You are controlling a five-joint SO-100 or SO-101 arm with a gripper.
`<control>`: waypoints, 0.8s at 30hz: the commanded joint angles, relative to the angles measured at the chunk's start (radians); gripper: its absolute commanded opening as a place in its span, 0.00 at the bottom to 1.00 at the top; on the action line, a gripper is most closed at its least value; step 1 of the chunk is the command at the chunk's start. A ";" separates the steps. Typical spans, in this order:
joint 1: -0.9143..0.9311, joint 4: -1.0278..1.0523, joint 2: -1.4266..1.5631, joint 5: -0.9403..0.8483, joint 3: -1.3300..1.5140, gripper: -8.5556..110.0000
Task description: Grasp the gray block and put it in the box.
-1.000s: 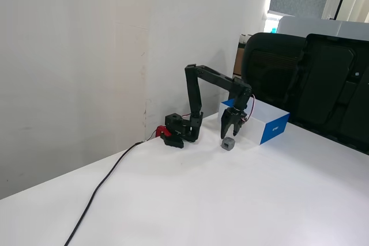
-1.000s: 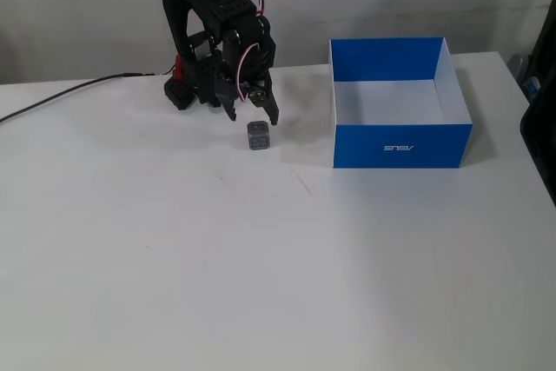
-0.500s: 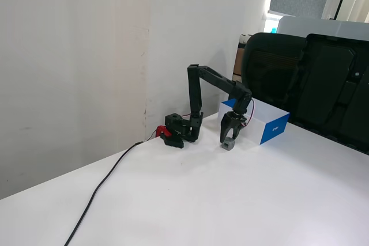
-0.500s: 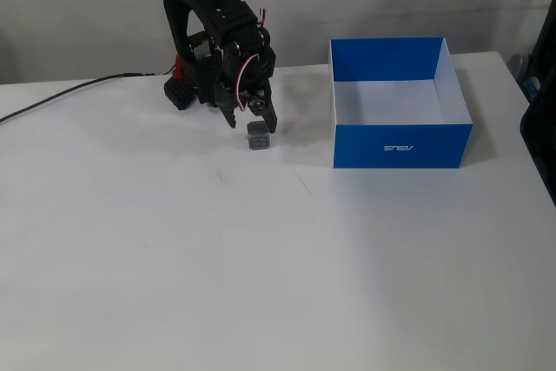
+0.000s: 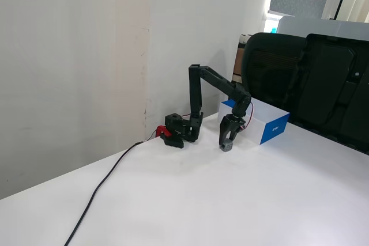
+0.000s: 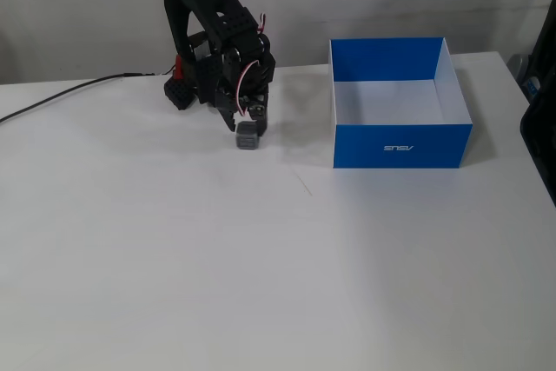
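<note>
Fixed views: both are showing one arm, one gray block, one box.
Fingers: the gripper is pointing down, its two jaws nearly closed and straddling the gray block; whether they are already pinching it cannot be told.
Block: it is sitting on the table, directly under and between the fingertips, well apart from the box.
Axis: the block is a cube, so no long axis is mattering.
Box: it is lying open to the right of the gripper in a fixed view.
Cable: it is running away from the arm's base.
</note>
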 commanded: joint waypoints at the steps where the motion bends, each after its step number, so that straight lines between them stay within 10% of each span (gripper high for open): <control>1: 0.000 -0.005 0.005 0.005 -0.009 0.12; 24: -0.132 0.095 0.117 0.052 -0.140 0.07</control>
